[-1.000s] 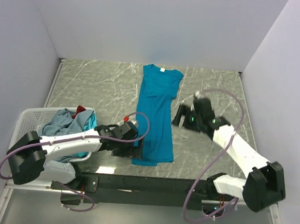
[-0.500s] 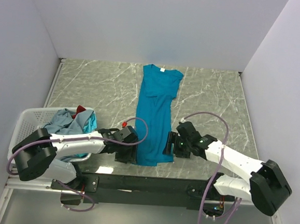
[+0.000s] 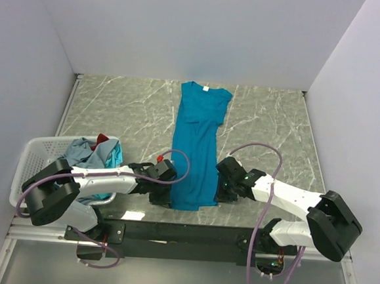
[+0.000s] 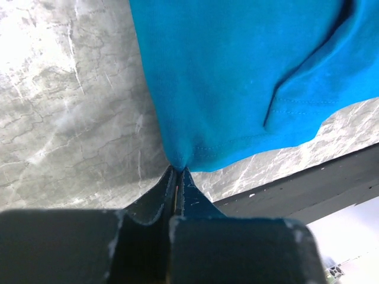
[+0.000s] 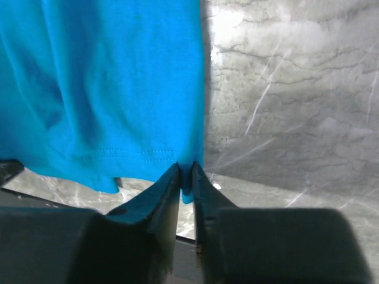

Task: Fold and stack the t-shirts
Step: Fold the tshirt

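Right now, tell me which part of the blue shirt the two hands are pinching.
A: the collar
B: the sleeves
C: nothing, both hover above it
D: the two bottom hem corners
D: in the wrist views the left hand and the right hand are each closed on a bottom corner of the blue shirt, right at the hem stitching.

I get the whole table (image 3: 126, 111) from above via the top cam. Both wrist cams sit close on the shirt (image 3: 198, 143) near hem.
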### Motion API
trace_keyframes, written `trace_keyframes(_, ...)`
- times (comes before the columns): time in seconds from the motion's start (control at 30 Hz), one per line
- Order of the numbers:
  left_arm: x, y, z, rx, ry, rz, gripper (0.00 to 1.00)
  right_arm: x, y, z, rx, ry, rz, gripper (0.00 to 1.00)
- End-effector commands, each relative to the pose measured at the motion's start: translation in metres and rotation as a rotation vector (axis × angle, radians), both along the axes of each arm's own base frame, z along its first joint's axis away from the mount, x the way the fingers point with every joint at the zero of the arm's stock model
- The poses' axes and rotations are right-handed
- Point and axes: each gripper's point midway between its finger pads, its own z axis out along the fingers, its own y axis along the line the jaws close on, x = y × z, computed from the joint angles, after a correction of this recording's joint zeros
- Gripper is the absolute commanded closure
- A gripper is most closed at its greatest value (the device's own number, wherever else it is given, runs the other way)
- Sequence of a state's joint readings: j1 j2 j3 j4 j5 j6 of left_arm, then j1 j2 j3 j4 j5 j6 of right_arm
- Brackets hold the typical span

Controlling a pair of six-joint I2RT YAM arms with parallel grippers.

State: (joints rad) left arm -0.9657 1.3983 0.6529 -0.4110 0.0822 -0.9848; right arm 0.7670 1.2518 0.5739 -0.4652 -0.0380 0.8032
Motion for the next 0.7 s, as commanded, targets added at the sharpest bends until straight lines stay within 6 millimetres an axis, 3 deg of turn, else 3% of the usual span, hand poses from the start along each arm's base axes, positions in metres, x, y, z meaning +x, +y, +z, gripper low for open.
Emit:
trace_keyframes(0.0,0.001,0.003,-0.004,0.030,0.000,-0.005,0.99,0.001,-0.003,-0.002,-0.027,-0.006,-0.027,0.86)
trace_keyframes(0.03,0.000,0.003,-0.005,0.027,0.005,-0.009,0.99,0.000,-0.004,-0.003,-0.027,-0.004,-0.028,1.00)
trace_keyframes(0.2,-0.010,0.007,-0.004,0.013,0.036,-0.005,0.99,-0.023,-0.006,-0.004,0.003,0.039,-0.025,1.00)
trace_keyframes(0.37,-0.032,0.012,-0.002,-0.002,0.105,-0.009,0.99,-0.051,-0.011,-0.011,0.045,0.092,-0.055,1.00)
trace_keyframes(0.47,-0.046,0.011,-0.001,-0.019,0.135,-0.031,0.99,-0.062,0.001,-0.007,0.135,0.101,-0.065,1.00)
trace_keyframes(0.67,-0.043,0.003,0.012,-0.064,0.097,-0.052,0.99,-0.062,0.003,0.001,0.144,0.066,-0.069,1.00)
